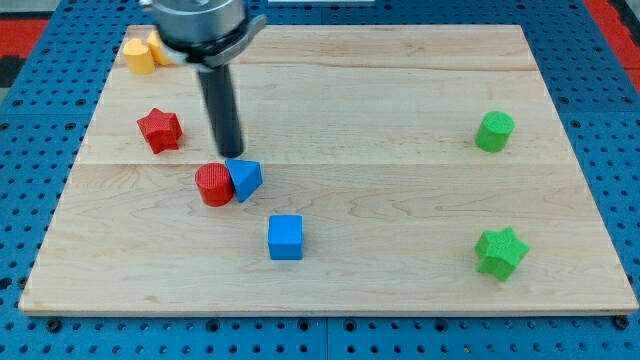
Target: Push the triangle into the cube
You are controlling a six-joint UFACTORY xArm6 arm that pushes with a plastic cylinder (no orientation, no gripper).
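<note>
Nearest the view's bottom edge of the wooden board [330,290]: blue cube [285,237] sat left of centre, flat on the wood, nothing touching it; green star [500,251] was at about the same depth but well apart, near the board's right edge, view's bottom right.

Next row up: blue triangle [245,177] lay just above and slightly left of the cube, w/ a clear gap between them, no contact; red cylinder [213,185] was right against the triangle's left side, looked like touching.

My tip [232,155] was down at the top edge of the triangle, at or v. close to its upper-left corner; couldn't tell from this angle if it was actually in contact; rod ran straight up from there into the dark arm housing at the view's top.

No hand/jaw on this rig, just the bare rod, so nothing clenched or grasped; triangle lay loose on the board.

Further back: red star [159,130] sat left of the rod, apart from cyl and tri; green cylinder [494,131] was far right, above the green star.

Farthest, top left corner: yellow block [138,55] and an orange block [156,45] just beside it, partly hidden behind the arm; shapes unclear.
</note>
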